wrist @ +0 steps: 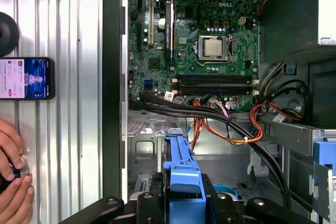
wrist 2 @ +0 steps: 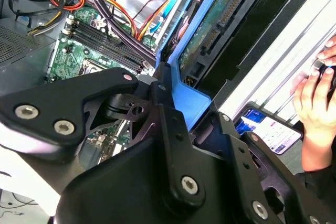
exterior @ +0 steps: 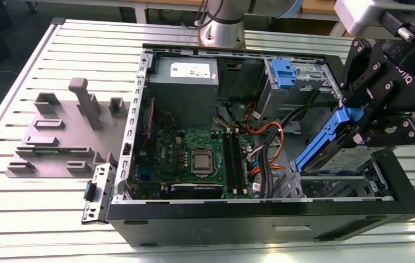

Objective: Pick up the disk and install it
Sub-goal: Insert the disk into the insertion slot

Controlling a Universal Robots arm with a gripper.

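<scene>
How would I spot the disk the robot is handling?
Find the open computer case; at its end on the exterior view's right, the black hand grips the disk, tilted. It is silver, blue-framed and labelled, unlike the bare blue latch in the case.

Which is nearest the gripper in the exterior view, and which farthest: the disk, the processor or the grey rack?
1. Disk: held in the gripper, exterior view's right.
2. Processor: on the motherboard, mid-case.
3. Grey rack: on the table outside the case, exterior view's left.
</scene>
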